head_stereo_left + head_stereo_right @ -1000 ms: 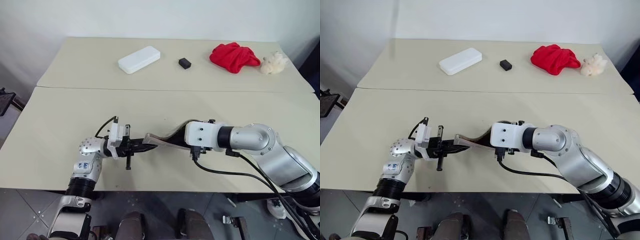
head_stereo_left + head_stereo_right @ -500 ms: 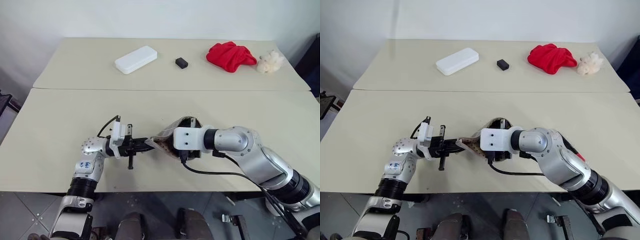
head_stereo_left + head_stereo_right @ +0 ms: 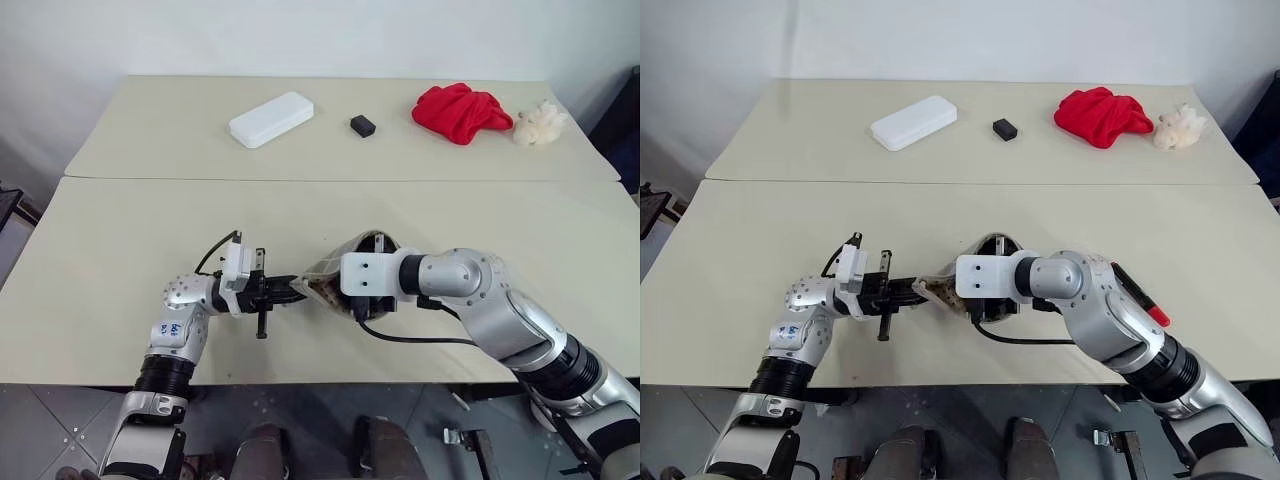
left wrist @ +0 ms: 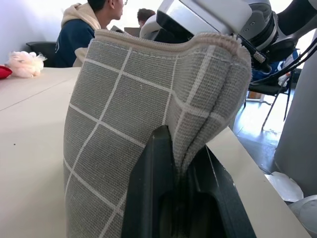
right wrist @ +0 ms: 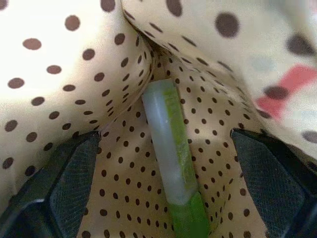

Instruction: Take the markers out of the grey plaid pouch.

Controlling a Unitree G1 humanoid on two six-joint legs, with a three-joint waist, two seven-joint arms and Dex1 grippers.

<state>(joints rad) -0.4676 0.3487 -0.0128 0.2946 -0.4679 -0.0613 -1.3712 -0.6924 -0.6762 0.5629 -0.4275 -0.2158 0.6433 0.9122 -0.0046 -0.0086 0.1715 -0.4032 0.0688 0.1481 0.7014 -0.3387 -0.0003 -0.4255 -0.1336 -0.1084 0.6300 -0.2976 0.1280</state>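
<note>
The grey plaid pouch (image 3: pixel 322 281) is held up just above the near table, its mouth bulging open. My left gripper (image 3: pixel 291 291) is shut on the pouch's left end; the left wrist view shows the plaid fabric (image 4: pixel 129 109) pinched between its black fingers (image 4: pixel 153 183). My right gripper (image 5: pixel 168 186) is open inside the pouch, among the dotted lining. A green marker (image 5: pixel 168 144) lies between its fingers (image 5: pixel 64 188), apart from both. A black marker with a red end (image 3: pixel 1137 296) lies on the table by my right forearm.
On the far table lie a white hard case (image 3: pixel 271 118), a small black block (image 3: pixel 362 125), a red cloth (image 3: pixel 463 110) and a pale plush toy (image 3: pixel 540 123). A seam separates the two tables. People sit beyond the table (image 4: pixel 94 25).
My right hand has pushed leftward into the pouch mouth and its fingers have opened. The pouch has bulged up from flat. My left gripper has stayed in place, shut on the pouch.
</note>
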